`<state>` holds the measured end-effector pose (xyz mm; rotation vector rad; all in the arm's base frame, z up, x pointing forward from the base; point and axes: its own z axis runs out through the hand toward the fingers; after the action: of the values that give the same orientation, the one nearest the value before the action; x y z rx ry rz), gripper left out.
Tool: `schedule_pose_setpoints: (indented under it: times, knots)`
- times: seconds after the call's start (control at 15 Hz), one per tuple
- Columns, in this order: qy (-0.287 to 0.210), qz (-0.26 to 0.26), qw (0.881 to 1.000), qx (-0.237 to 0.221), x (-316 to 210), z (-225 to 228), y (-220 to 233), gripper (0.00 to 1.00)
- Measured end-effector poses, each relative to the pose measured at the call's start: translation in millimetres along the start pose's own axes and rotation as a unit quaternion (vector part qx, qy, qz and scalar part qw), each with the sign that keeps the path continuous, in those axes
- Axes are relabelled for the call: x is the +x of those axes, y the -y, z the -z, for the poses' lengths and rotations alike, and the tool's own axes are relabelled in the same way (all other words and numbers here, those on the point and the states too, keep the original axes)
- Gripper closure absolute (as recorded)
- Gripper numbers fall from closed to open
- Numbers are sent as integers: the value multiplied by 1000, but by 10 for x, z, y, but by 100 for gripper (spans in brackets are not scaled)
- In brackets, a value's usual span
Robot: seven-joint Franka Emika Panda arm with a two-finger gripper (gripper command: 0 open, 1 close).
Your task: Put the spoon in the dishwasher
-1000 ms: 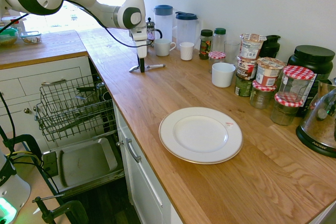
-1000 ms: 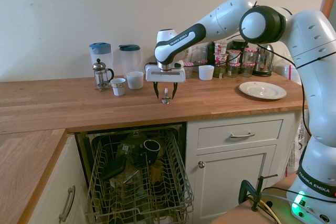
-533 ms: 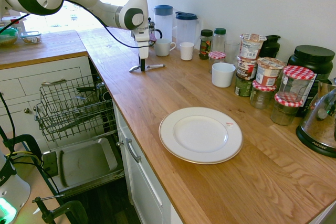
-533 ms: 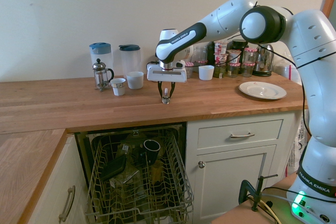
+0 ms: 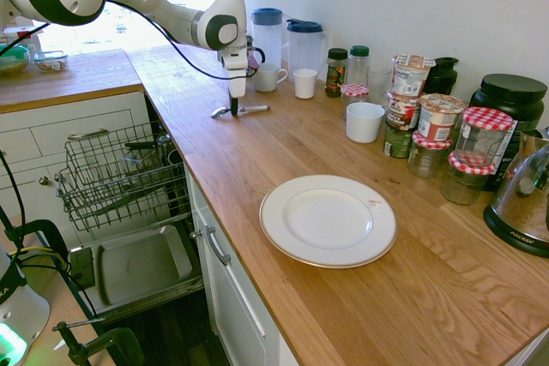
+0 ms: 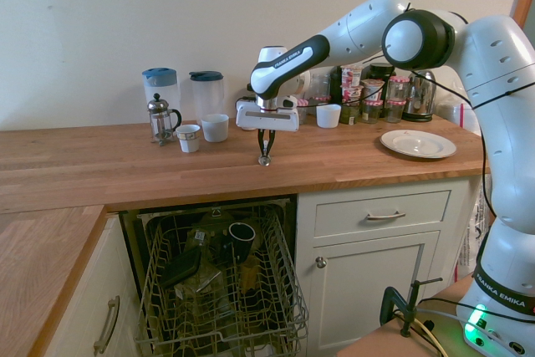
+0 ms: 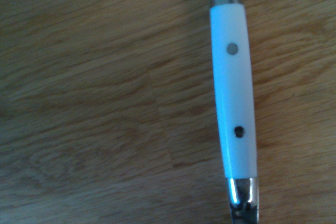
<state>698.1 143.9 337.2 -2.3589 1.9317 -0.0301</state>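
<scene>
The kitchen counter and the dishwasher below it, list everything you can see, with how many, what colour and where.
spoon: one, silver with a white handle, flat on the worktop under the gripper
dishwasher: one, open under the counter, grey wire rack pulled out, dark mug inside
plate: one, white, near the front edge
jugs: two, clear with blue lids, by the wall
French press: one, beside the jugs
white cups: three, near the wall
jars: several, some with red checked lids, far end
kettle: one, metal, far end
gripper: one, pointing down, fingers narrowed around the spoon on the worktop
</scene>
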Motion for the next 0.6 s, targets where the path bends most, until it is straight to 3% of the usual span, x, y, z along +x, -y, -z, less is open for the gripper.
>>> schedule_pose_setpoints:
  times: [0.33,0.6]
  knots:
    - [12,15,1000,-1,-125,130,-177,100]
    - [5,30,999,23,-614,877,-675,100]
